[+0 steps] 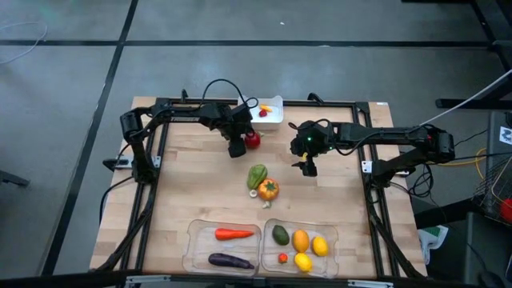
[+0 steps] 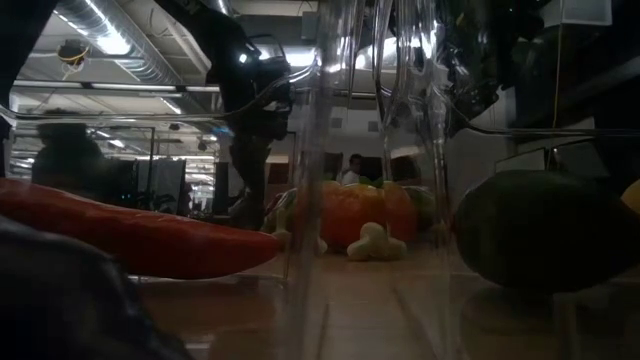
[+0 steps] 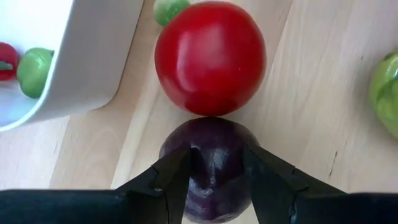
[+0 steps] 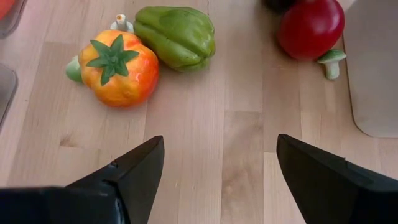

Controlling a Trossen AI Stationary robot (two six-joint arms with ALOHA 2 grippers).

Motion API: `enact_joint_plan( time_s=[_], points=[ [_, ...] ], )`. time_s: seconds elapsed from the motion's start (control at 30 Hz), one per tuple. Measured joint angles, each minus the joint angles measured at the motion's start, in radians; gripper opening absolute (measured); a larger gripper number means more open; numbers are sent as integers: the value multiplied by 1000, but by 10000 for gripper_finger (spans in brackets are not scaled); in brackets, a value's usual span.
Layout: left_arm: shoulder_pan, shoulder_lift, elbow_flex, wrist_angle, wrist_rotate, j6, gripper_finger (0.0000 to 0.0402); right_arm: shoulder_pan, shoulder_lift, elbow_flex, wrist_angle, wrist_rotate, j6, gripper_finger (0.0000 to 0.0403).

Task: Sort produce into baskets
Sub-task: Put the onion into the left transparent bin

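Note:
My left gripper stands at the table's far middle, shut on a dark purple round fruit. A red apple lies on the table just beyond it, beside the white bin, which holds small green and red pieces. My right gripper hangs open over bare table right of centre. A green pepper and an orange pepper lie on the wood ahead of it. The near edge has two clear trays: one with a carrot and an eggplant, the other with lemons and other fruit. My left gripper pinches the purple fruit by its two opposite sides between the two fingers. The fingers come from above, pointing steeply down. Whether the fruit is clear of the table, I cannot tell; it sits right beside the red apple.
A small green piece lies past the apple. The red apple lies between the peppers and the far bin. A black frame runs around the table's edges.

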Motion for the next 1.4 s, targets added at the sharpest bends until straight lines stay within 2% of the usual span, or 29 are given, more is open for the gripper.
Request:
enact_joint_plan(
  time_s=[0.83, 1.4],
  points=[
    [-34, -5, 5, -55, 0, 3, 138, 0, 0, 0, 0, 0, 0, 308],
    [-42, -120, 6, -170, -12, 45, 141, 0, 0, 0, 0, 1, 1, 308]
  ],
)
